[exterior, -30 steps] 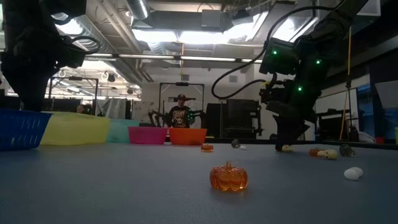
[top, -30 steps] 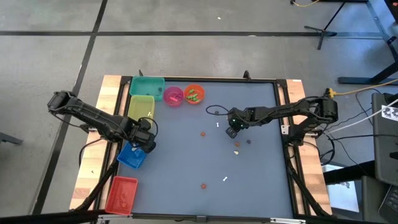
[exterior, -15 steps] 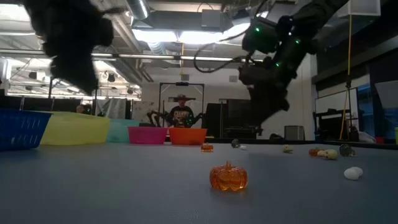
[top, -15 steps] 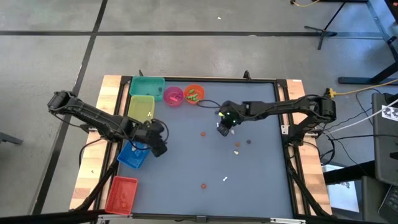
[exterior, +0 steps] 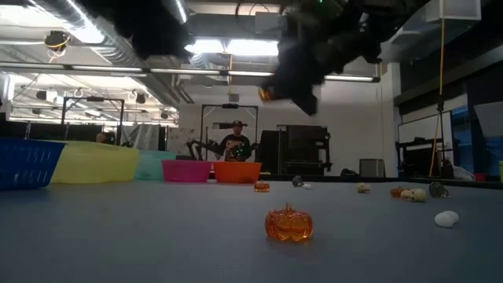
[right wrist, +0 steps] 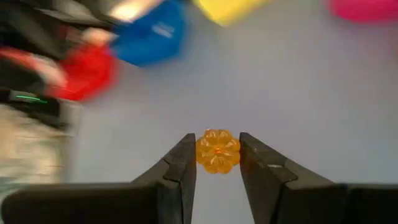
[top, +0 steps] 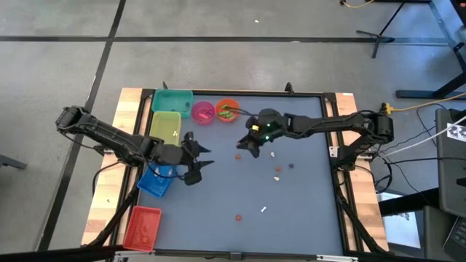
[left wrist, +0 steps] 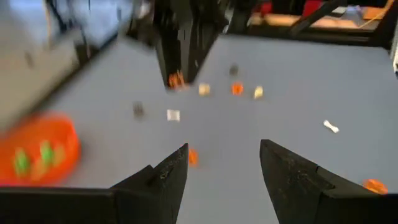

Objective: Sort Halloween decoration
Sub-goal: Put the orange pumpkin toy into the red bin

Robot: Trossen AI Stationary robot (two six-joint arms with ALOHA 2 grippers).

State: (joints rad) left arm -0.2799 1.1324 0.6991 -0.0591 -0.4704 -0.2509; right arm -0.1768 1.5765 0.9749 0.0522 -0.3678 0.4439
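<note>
The right gripper [right wrist: 217, 163] has lifted off the counter [top: 291, 211] with a small orange pumpkin [right wrist: 217, 150] pinched between its fingers, swinging toward the bowls. The left gripper [left wrist: 222, 167], fingers spread and empty, has moved off the blue bin [top: 153, 182].

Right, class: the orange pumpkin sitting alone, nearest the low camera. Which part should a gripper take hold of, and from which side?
Take the pumpkin across its ribbed, round body, coming straight down from above. It sits upright, stem up, with bare table all round, so fingers can drop either side. The right gripper holds another pumpkin likewise.
</note>
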